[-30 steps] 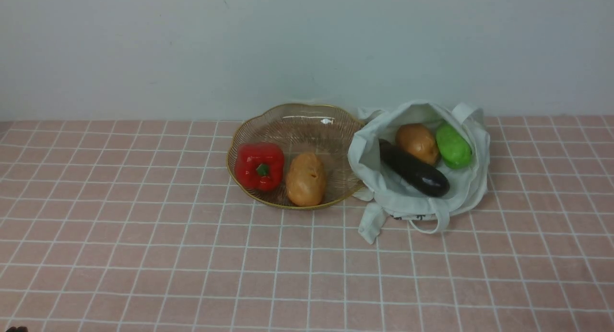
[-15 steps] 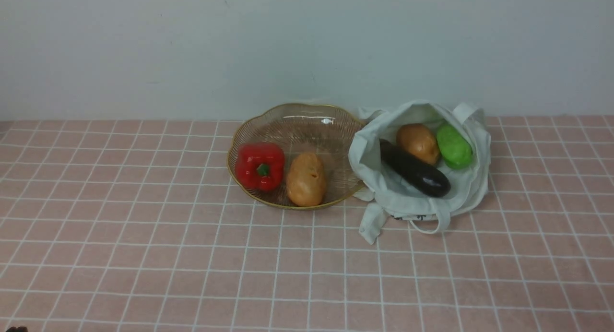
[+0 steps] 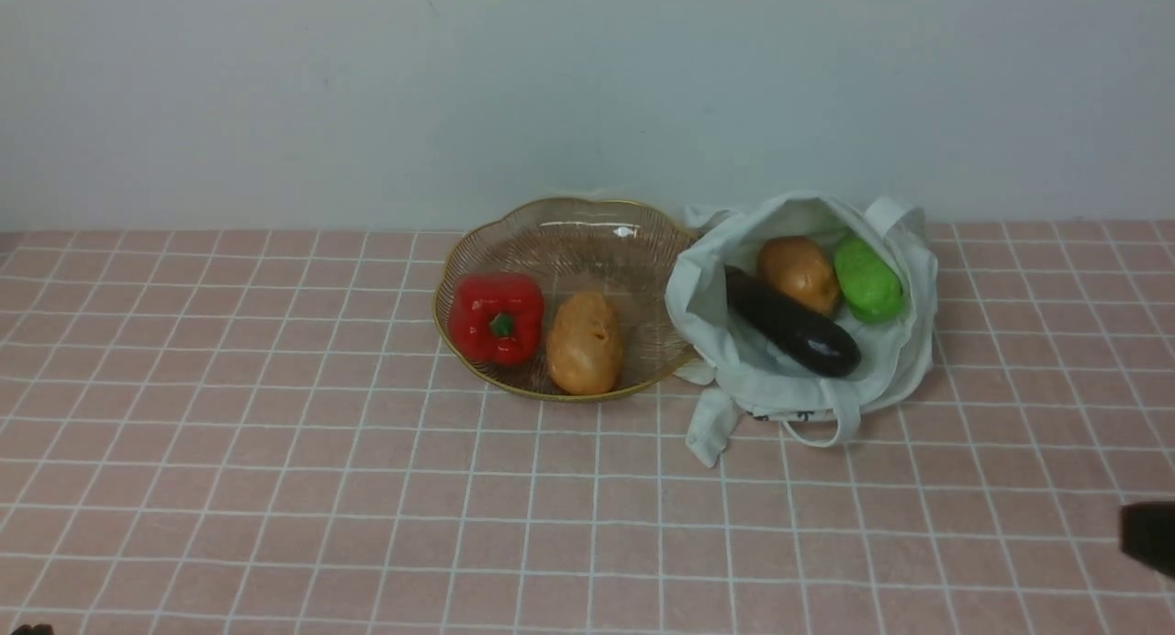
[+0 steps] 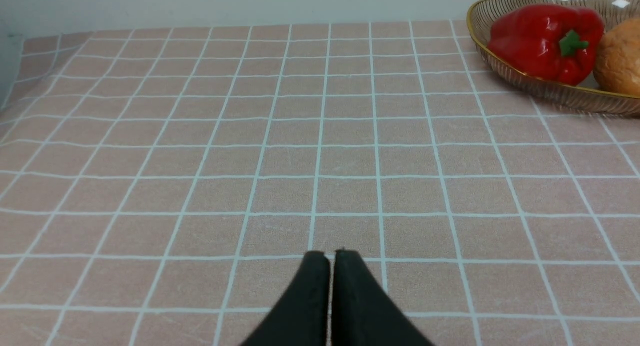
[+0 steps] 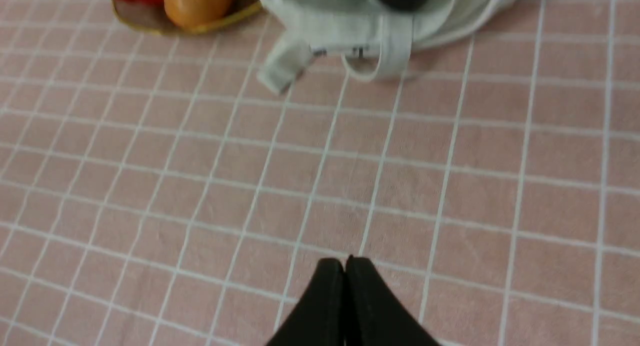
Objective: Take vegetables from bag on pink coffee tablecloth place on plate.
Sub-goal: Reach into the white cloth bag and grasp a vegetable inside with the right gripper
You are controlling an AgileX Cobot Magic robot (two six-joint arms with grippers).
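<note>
On the pink tablecloth (image 3: 275, 488), red pepper (image 3: 497, 317) and potato (image 3: 585, 343) occupy the plate (image 3: 597, 245).

The left gripper (image 4: 330, 258) holds its two black fingers pressed together with only a hairline seam between them, the right gripper (image 5: 345, 261) likewise has its fingers meeting tip to tip, and in the front view the right arm (image 3: 1149, 536) shows as a dark blurred block at the lower right edge, the left arm (image 3: 27, 630) as a dark sliver in the bottom left corner.

Staged demo set, probably lab: plain pale wall (image 3: 587, 84) behind, pink grid tablecloth (image 3: 275, 488) spread flat, glass plate (image 3: 597, 250), cloth bag (image 3: 762, 387) arranged centrally.
</note>
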